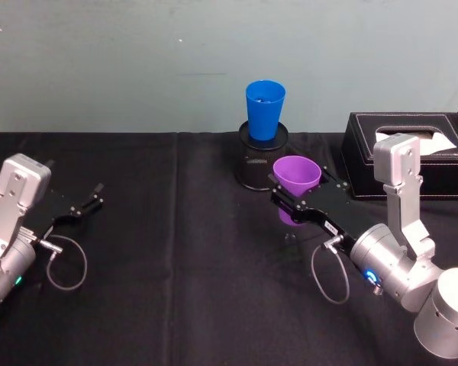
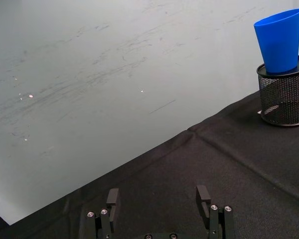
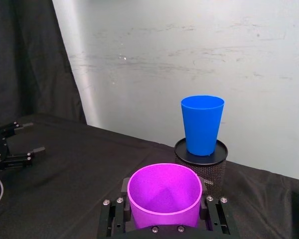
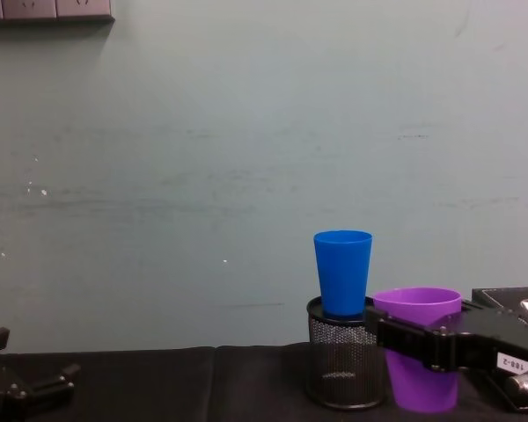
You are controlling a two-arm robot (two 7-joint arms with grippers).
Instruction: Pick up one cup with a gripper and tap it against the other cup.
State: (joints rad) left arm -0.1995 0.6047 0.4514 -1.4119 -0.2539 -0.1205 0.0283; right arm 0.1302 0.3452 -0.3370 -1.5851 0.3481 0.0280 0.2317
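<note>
The purple cup (image 1: 295,181) stands upright in my right gripper (image 1: 301,192), whose black fingers are shut on its sides just below the rim. In the right wrist view the purple cup (image 3: 164,195) sits between the fingers (image 3: 211,209). The blue cup (image 1: 265,109) stands upright on top of a black wire-mesh pen holder (image 1: 256,166), behind and slightly left of the purple cup, not touching it. In the chest view the purple cup (image 4: 420,356) is beside the holder (image 4: 339,365), with its rim lower than the blue cup (image 4: 342,272). My left gripper (image 1: 88,200) rests open at the far left.
A black tissue box (image 1: 404,152) stands at the back right, close behind my right arm. A cable loops on the black cloth by each wrist. The wall runs just behind the pen holder. Open cloth lies between the two arms.
</note>
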